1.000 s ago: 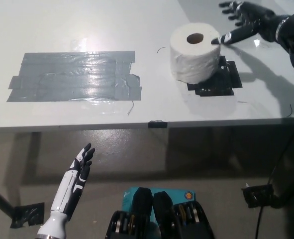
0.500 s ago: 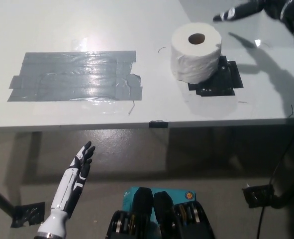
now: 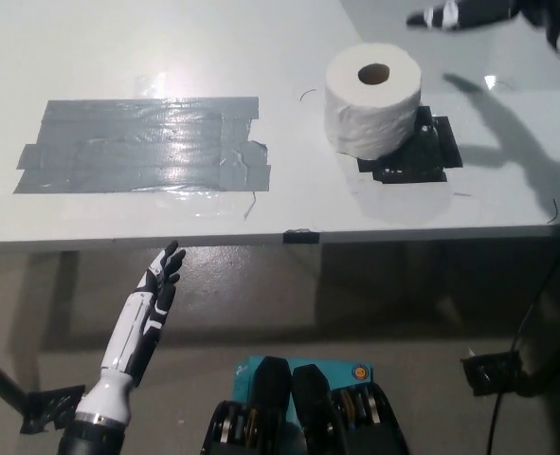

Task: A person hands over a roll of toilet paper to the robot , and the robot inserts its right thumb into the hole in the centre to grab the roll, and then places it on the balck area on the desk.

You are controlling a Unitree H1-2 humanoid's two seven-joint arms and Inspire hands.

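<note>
The task is judged to be all but finished. The white cylindrical roll of toilet paper [image 3: 373, 99] is seen standing upright on the pale grey desk [image 3: 147, 47], its cardboard-lined centre hole facing up, and it rests on the black taped patch [image 3: 414, 156], which it covers in large part; only the patch's near and right-hand strips show from under the roll. The roll is not held by anything. The black right hand [image 3: 461, 13] is seen up and to the right of the roll, well apart from it, at the top edge of the picture; nothing is grasped in it, but so little of it is in view that whether its fingers are spread or curled cannot be told. What is left, as far as can be judged, is only for that arm to be brought clear.

The white left hand [image 3: 153, 301] is found below the desk's near edge, far to the lower left of the roll, held idle with its fingers loosely extended and empty.

By count: one roll, one black patch, one broad rectangle of silver-grey tape strips [image 3: 142, 145] to the left of the roll, one desk, two robot hands. No person is seen.
</note>
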